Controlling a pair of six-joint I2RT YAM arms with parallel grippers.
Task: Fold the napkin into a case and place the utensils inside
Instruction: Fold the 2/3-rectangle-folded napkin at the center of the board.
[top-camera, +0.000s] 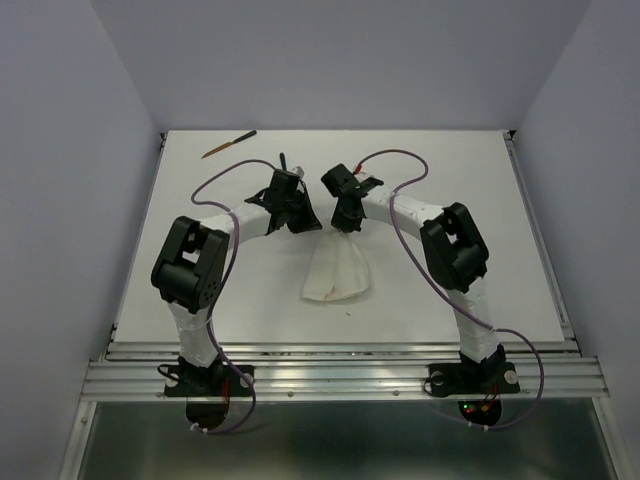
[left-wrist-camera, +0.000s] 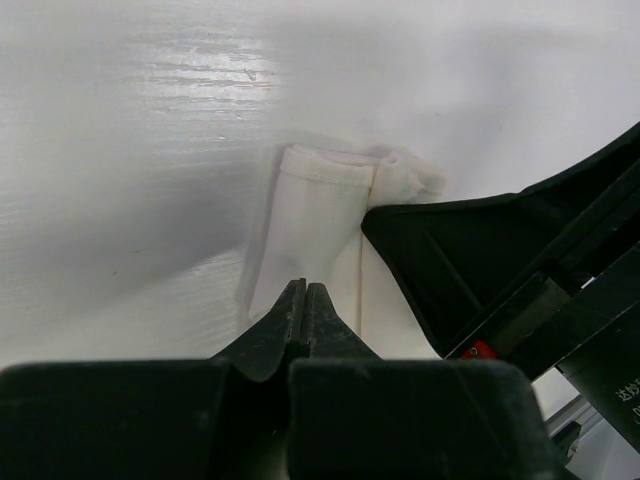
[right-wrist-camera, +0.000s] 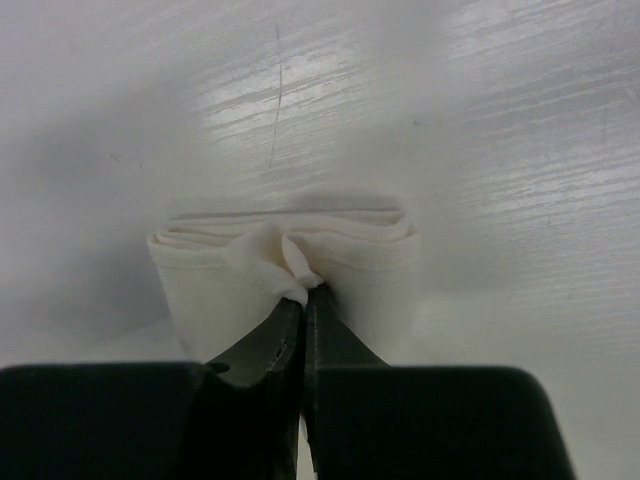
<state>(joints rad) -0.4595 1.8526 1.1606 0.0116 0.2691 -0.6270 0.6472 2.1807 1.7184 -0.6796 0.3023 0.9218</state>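
Though both together, R jaws tight on napkin (right-wrist-camera: 365, 268), L jaws on nothing.

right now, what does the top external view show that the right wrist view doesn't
Only the top external view shows the left arm, the right arm, the purple cables, and a utensil lying far left on the table, apart from the napkin. Only the right wrist view shows the napkin's stacked layers and cloth pinched in the shut right end effector. Both show the white napkin on the table.
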